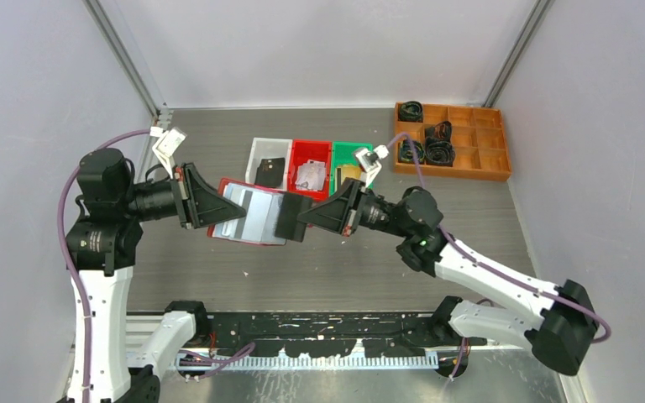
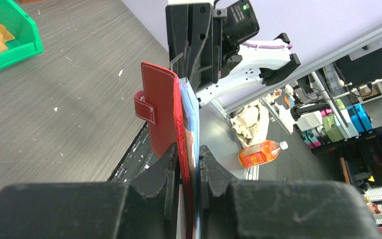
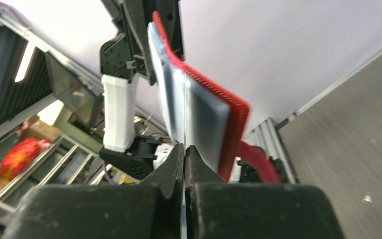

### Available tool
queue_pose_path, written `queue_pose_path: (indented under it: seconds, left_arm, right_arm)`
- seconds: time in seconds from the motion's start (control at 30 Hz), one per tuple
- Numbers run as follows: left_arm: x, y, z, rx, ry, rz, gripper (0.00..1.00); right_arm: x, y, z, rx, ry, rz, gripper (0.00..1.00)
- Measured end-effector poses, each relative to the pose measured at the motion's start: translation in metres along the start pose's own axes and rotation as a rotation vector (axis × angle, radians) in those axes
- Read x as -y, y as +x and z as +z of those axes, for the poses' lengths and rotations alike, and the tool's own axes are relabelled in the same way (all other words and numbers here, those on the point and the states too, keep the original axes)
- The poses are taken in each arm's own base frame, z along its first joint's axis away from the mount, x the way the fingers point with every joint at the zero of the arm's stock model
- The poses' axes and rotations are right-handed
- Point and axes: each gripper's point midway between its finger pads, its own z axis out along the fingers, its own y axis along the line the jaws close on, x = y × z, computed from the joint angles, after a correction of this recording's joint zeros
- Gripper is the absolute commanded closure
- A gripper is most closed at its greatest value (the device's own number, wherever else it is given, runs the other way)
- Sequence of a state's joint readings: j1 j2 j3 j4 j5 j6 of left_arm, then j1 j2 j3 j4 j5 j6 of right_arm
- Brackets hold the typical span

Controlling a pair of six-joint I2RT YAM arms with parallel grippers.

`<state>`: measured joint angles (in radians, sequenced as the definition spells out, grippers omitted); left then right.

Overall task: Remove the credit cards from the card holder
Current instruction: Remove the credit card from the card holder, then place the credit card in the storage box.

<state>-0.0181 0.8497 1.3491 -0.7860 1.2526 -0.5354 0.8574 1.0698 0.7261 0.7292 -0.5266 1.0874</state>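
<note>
the card holder [image 1: 252, 217] hangs in the air above the worktop [image 1: 344, 269], a little left of the centre of the top view, open between the two arms. the left pincer [image 1: 218, 210] is pinching its left end. in the left wrist view the two fingers press on the red cover and the pale blue inside together, and the snap tab [image 2: 145, 107] hangs free on the outer face. i think this grip is there to keep the holder steady and its open side turned to the other arm.

the right pincer [image 1: 301, 218] meets the holder at its right edge. in the right wrist view its fingers are pressed together on a thin pale sheet [image 3: 184, 119] that runs up into the sleeves. it seems to be a card seen edge-on, but i cannot tell this from a clear sleeve.

above the centre of the top view stand three bins in a row: a white bin [image 1: 256, 147] with a dark card [image 1: 270, 172], a red bin [image 1: 311, 143] with a silvery card [image 1: 309, 176], and a green bin [image 1: 346, 145] with a gold card [image 1: 348, 174]. so some cards are already out, probably sorted by colour. the step in hand looks like pulling the next card sideways.
</note>
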Motion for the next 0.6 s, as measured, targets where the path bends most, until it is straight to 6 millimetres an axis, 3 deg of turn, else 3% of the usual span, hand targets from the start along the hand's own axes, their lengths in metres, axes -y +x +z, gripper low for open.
queue_pose_path:
  seconds: [0.2,0.33,0.47,0.6]
  left_arm:
    - [-0.001,0.004,-0.001,-0.009,-0.007,0.022,1.0]
    - [-0.001,0.007,-0.002,-0.014,-0.01,0.033,1.0]
    - [0.002,0.011,-0.004,-0.02,-0.013,0.049,1.0]
    - [0.005,0.015,-0.006,-0.02,-0.018,0.058,1.0]
  right_arm:
    - [0.021,-0.036,-0.03,0.068,0.157,-0.074,0.99]
    - [0.046,-0.079,-0.029,0.118,0.271,-0.113,0.99]
    - [0.097,-0.129,-0.003,0.126,0.365,-0.109,0.99]
    - [0.193,-0.142,0.018,0.062,0.497,-0.039,0.99]
